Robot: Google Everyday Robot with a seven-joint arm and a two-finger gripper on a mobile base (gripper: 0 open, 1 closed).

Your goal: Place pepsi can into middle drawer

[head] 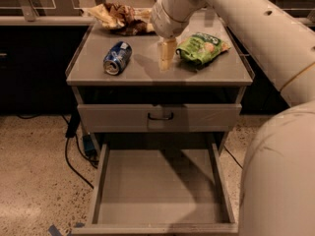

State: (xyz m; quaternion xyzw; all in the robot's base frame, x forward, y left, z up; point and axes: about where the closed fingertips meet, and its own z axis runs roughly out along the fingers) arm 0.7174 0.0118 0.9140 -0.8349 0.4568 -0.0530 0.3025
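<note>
The pepsi can (pixel 117 58), blue with silver ends, lies on its side on the left part of the grey cabinet top (pixel 147 75). My gripper (pixel 164 65) points down over the middle of the top, to the right of the can and not touching it, with nothing seen in it. The middle drawer (pixel 162 191) is pulled out wide open below, and its flat grey floor is bare.
A green snack bag (pixel 202 47) lies just right of the gripper. A brown-and-yellow snack bag (pixel 120 17) lies at the back of the top. A shut drawer front with a black handle (pixel 160 116) sits above the open drawer. Cables (pixel 74 151) trail on the floor at the left.
</note>
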